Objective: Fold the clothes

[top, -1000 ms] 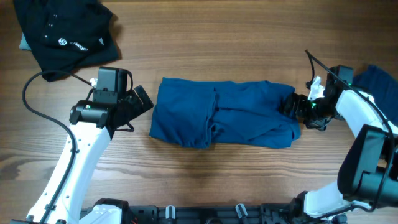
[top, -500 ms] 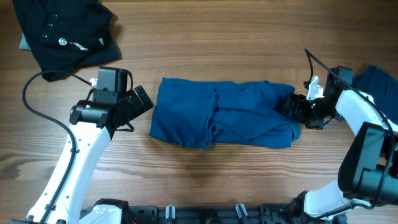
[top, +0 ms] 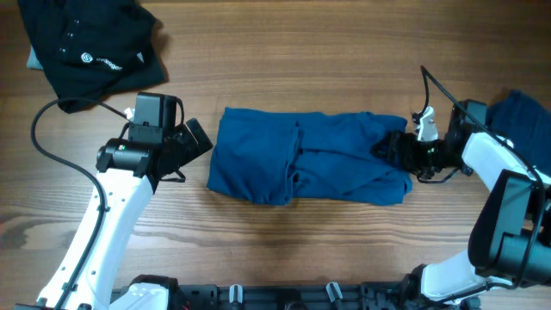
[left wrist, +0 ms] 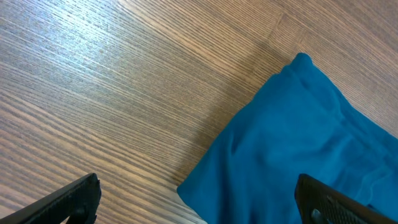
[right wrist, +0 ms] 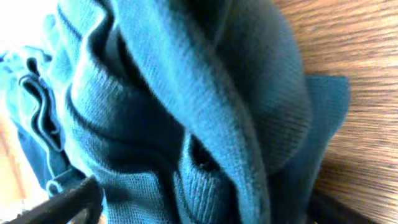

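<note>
Since the earlier overhead frames, the right gripper [top: 393,148] has advanced leftward, from over the right edge of the mid-blue short-sleeved cloth shirt [top: 306,168] to a little farther in over that end. The left gripper [top: 195,140] and the shirt show no shift.

1. Location of the shirt: it lies on the wooden table [top: 301,69] as a partly folded band. Its long axis runs left to right, between the two arms.
2. Governing relation: the shirt extends leftward from the right gripper, along the line on which that gripper points. The right arm is the nearer one, being already at the cloth. The left gripper stands just off the shirt's left end, not touching it.
3. Right arm pose: the forearm reaches in from beyond the shirt's right end, wrist low, gripper pointing along the shirt. In the wrist view the fingers [right wrist: 68,202] stand apart, with bunched cloth filling the gap between them; no clamp is evident.
4. Left arm pose: the gripper points toward the shirt's upper-left corner. Its jaws are wide apart and empty.

A black garment with a white logo [top: 90,47] lies well beyond the shirt's upper-left corner. A darker blue cloth [top: 523,116] lies past the shirt's right end.
</note>
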Motion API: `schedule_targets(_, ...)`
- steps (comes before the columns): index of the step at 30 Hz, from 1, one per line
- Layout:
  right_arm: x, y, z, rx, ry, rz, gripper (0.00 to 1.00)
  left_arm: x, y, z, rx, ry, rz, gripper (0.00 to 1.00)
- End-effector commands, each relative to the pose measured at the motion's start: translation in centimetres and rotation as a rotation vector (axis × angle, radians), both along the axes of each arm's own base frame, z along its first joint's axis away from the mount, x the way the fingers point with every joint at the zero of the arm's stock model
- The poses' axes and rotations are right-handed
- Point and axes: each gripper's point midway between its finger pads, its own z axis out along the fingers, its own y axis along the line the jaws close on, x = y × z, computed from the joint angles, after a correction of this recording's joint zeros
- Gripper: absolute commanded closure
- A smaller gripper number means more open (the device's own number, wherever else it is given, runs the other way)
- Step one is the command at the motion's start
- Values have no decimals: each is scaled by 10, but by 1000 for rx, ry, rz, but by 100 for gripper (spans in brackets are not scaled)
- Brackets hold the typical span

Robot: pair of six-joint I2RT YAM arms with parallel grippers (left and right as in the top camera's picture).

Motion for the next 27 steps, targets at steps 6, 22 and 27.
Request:
schedule_targets(6,-36,6,-40,-7,177,-24,60,-2,1,-5,-7,16,11,0)
schedule_targets(22,-9,-3,-1,-17,124,-170,89,-1,7,-5,25,12,26,0)
schedule_targets(27,-2,-5,30,-22,49,-219,96,0,20,-3,84,4,58,0)
